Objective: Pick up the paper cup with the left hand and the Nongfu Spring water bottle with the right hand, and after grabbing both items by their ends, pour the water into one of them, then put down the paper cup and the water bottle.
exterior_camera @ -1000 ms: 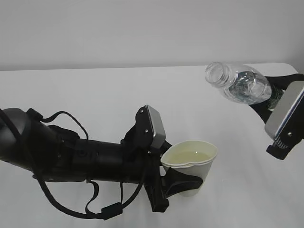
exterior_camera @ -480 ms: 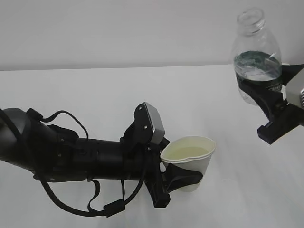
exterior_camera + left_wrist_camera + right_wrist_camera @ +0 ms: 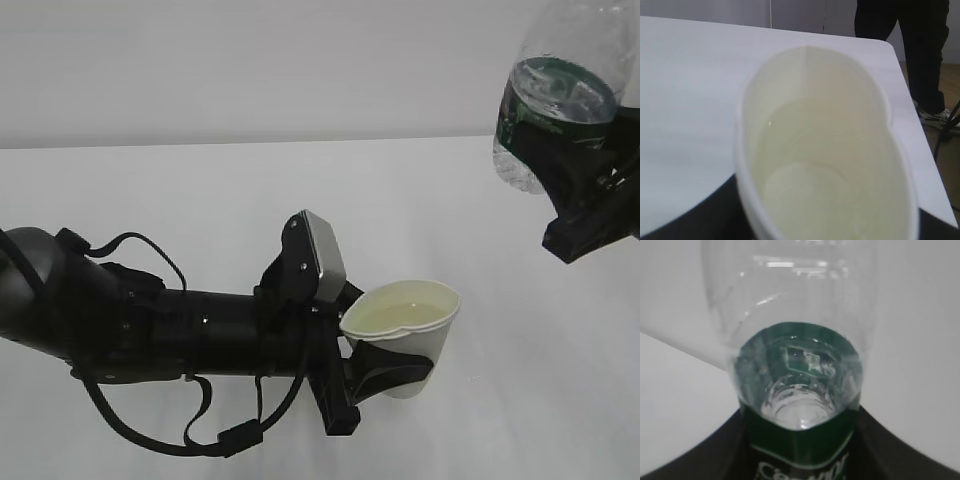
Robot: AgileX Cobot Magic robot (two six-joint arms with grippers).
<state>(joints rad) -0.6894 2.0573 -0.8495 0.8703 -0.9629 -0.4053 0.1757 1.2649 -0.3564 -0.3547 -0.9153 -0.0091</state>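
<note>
So the pour looks done. A second ago the Nongfu Spring water bottle (image 3: 560, 110) was tipped over sideways with its open neck aimed toward the middle of the tabletop (image 3: 200, 200); now it's back upright, up in the top right corner of the exterior view with its neck running off the frame. The right hand (image 3: 590, 215) has its jaws clenched around the green label band, low on the bottle. The right wrist view looks straight up the bottle and you can see some water left pooled at label height, so it wasn't emptied.

The left hand (image 3: 375, 375) hasn't really budged. Its jaws are wrapped around the lower part of the paper cup (image 3: 405, 335), holding it just above the tabletop, well apart from the bottle. The rim is squashed a bit out of round by the grip. The water (image 3: 830, 165) sits inside, maybe halfway up going by the left wrist view, and it looks calm, no ripples I can spot.

My read: the pouring step is finished and only the put-downs are left. The cup is the fiddly one, being soft, full-ish and already deformed, so a tilt on the way down could slop water over the rim.
</note>
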